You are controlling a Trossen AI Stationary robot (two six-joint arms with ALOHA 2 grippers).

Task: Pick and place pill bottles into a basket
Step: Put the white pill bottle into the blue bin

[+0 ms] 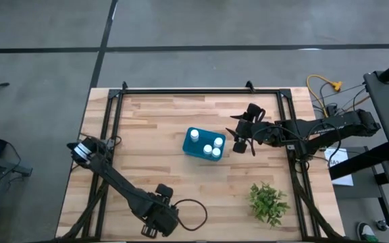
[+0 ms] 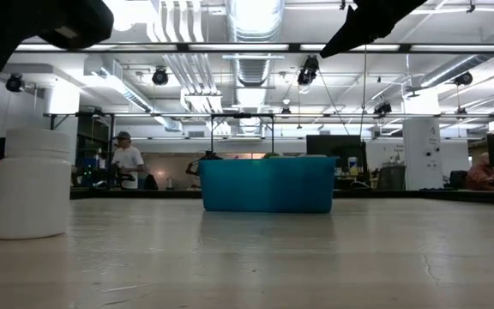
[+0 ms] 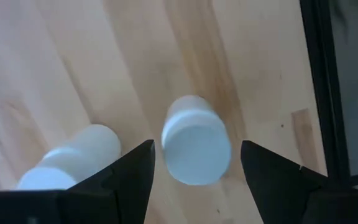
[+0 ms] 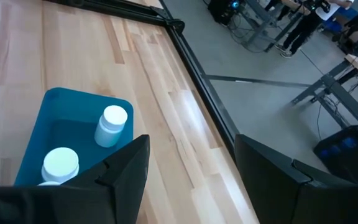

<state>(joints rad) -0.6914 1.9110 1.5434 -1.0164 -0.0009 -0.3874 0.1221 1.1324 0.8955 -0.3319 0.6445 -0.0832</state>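
Observation:
The teal-blue basket (image 1: 201,144) stands near the table's middle with four white pill bottles (image 1: 208,148) upright in it; the right wrist view shows two of them (image 4: 112,124). My left gripper (image 3: 196,152) hovers open near the table's near edge (image 1: 155,223), pointing down. Its fingers stand on either side of an upright pill bottle (image 3: 196,146) without touching it. A second bottle (image 3: 73,158) stands just outside one finger. One bottle (image 2: 33,183) shows in the low view at the left. My right gripper (image 1: 243,133) waits open, raised just right of the basket.
A green leafy plant (image 1: 269,202) stands at the near right of the table. A black frame rail (image 1: 201,91) runs round the table's edges and passes close to the left gripper (image 3: 319,74). Cables (image 1: 326,91) lie off the far right corner. People show in the room beyond (image 2: 127,159).

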